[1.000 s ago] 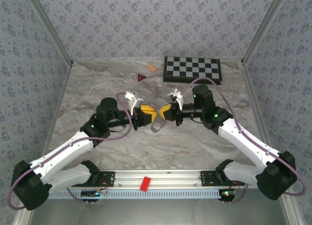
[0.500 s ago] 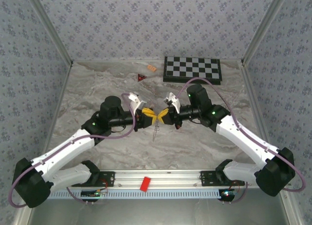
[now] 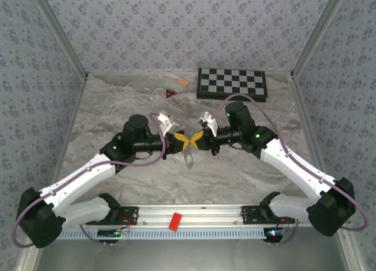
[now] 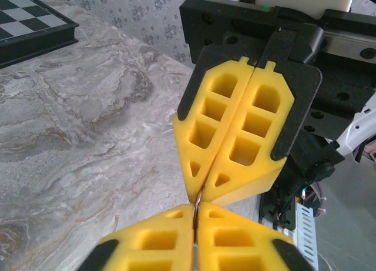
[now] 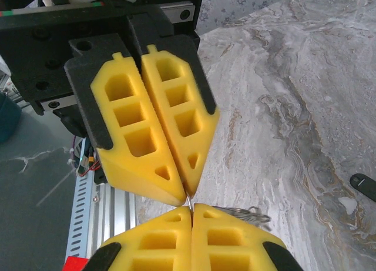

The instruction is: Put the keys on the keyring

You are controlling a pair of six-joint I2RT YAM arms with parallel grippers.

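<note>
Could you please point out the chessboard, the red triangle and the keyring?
chessboard [image 3: 232, 83], top external view, middle of the board.
red triangle [image 3: 171, 93], top external view, its centre.
keyring [image 4: 198, 203], left wrist view, its thin exposed metal arc.

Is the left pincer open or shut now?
Shut: the left pincer has both yellow fingers pressed together, nipping the thin keyring between them.
</note>
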